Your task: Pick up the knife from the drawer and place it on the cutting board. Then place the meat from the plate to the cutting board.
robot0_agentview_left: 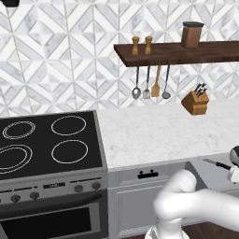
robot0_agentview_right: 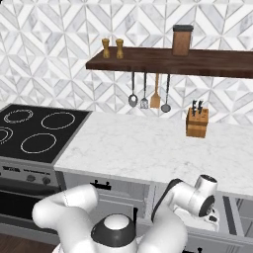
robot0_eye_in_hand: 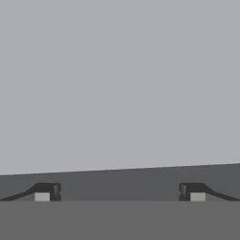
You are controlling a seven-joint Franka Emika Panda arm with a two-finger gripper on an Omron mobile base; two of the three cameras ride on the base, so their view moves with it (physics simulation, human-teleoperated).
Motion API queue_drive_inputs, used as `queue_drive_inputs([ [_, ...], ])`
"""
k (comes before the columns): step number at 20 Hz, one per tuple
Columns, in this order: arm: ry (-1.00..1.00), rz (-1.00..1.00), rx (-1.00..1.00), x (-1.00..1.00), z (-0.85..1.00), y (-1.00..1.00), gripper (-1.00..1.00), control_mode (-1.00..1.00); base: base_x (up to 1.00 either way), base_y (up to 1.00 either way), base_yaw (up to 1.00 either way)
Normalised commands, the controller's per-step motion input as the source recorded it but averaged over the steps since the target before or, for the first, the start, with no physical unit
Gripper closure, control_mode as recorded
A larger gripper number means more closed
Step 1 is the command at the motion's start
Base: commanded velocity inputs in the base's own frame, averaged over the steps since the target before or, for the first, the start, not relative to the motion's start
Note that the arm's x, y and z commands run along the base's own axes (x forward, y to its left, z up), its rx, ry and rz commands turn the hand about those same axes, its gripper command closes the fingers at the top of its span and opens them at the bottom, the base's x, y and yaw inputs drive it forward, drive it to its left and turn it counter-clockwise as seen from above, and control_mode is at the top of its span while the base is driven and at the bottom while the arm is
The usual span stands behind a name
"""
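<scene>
Early stage — nothing moved yet. Knife [robot0_agentview_left: 217, 164] lying inside open drawer [robot0_agentview_left: 212, 173]. Gripper [robot0_eye_in_hand: 119, 193] lowered at drawer, fingers spread apart, empty. Remaining: knife pickup, board placement, meat transfer — all pending.

Both base views are evenly and brightly lit with soft, diffuse light that has no clear single source. The white marble countertop [robot0_agentview_left: 158, 130] reads pale and clean, without glare. Only a faint shadow lies under the dark brown wooden wall shelf [robot0_agentview_right: 173, 62] on the patterned tile wall [robot0_agentview_left: 56, 65]. The glossy black stovetop [robot0_agentview_left: 46, 142] shows no hot reflections. Edges look slightly soft and pixelated, as in a low-resolution render, with no visible bending at the borders. The hand view is dimmer: a flat light grey surface [robot0_eye_in_hand: 117, 79] above a darker grey band [robot0_eye_in_hand: 117, 180], featureless and without shadows.
</scene>
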Motion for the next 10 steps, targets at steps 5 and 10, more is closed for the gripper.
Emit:
queue_drive_inputs([
  [5,0.18,0.00,0.00,-0.57,0.00,-0.16,-1.00,-1.00,0.00,0.00,0.00],
  [10,0.17,0.00,0.00,-0.68,0.00,-0.16,-1.00,-1.00,0.00,0.00,0.00],
])
